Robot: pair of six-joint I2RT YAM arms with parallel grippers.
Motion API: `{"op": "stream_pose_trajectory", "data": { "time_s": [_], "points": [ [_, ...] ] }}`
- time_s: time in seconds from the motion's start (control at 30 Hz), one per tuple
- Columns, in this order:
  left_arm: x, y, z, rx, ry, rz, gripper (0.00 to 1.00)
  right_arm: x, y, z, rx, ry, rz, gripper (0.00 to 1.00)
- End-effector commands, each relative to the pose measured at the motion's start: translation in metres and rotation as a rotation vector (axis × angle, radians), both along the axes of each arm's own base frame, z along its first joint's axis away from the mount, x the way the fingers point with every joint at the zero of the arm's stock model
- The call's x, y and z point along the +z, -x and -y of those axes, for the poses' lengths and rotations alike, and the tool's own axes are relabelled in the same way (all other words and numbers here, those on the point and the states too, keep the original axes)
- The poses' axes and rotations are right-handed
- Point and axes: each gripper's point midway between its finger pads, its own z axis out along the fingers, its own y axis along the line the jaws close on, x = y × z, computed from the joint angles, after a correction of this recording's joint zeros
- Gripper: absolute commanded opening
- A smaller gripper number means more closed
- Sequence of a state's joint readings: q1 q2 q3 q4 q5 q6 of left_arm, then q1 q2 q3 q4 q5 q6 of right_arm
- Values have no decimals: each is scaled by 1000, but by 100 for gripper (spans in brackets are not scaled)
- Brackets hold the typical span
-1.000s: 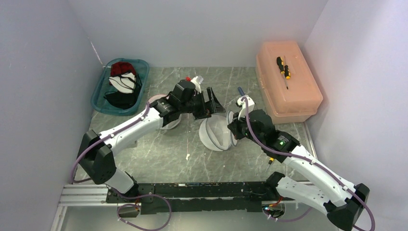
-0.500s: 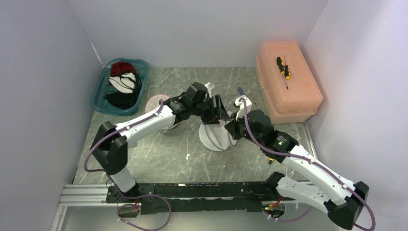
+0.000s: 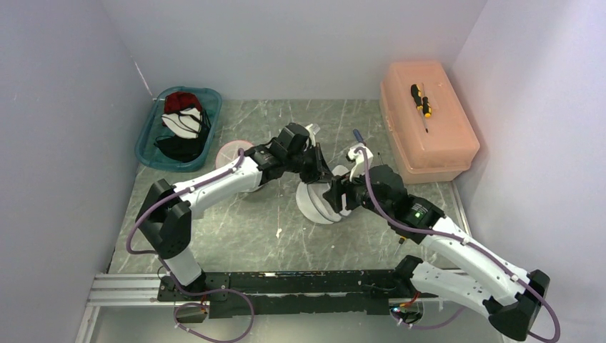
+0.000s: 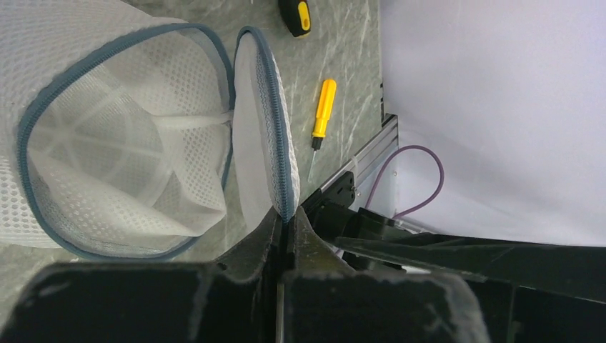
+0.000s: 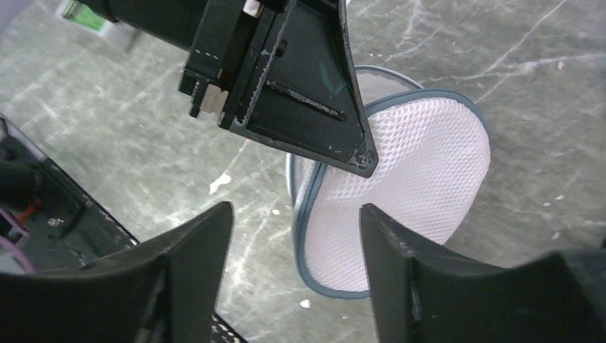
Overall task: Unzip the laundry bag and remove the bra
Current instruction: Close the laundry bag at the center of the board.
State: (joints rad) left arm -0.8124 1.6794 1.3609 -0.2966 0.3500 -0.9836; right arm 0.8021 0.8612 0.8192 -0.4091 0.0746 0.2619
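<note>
1. Laundry bag (image 3: 319,206), a white mesh dome edged with a grey-blue zipper (image 4: 277,121), sits on the bench (image 3: 236,221) near its middle, between the two arms.
2. The zipper looks fully run round. In the left wrist view the round flap (image 4: 254,143) stands apart from the mouth, joined at one side only, and the inside is open to view.
3. The left hand (image 4: 288,214) is pressed together on the flap's zippered rim, pinching it and holding it clear of the mouth.
4. The right hand (image 5: 293,214) is spread and holds nothing. It is poised just beside the bag, with the left hand's fingers crossing above.
5. My judgement of the step: unzipping is done and taking out the bra has not begun. Inside, only pale mesh and white ribs show — I cannot make out the bra.
6. The next move calls for the right hand to enter the mouth while the pinch holds the flap aside, then close on the garment rather than the mesh — the light bag may drag along.
</note>
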Motion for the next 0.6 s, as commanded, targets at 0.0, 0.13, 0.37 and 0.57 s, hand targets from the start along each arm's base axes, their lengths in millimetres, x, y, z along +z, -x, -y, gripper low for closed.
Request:
{"op": "stream_pose_trajectory", "data": {
  "time_s": [0.0, 0.13, 0.37, 0.57],
  "points": [
    [8, -3, -6, 8, 10, 58, 3, 39, 5, -3, 2, -127, 53, 75],
    [3, -6, -19, 16, 16, 84, 3, 42, 2, 4, -54, -185, 33, 83],
    [-15, -8, -53, 45, 22, 120, 3, -1, -13, 22, -169, -295, -101, 84],
    [-22, -13, -66, 57, 10, 150, 3, -42, -26, 34, -237, -423, -217, 80]
  ]
}}
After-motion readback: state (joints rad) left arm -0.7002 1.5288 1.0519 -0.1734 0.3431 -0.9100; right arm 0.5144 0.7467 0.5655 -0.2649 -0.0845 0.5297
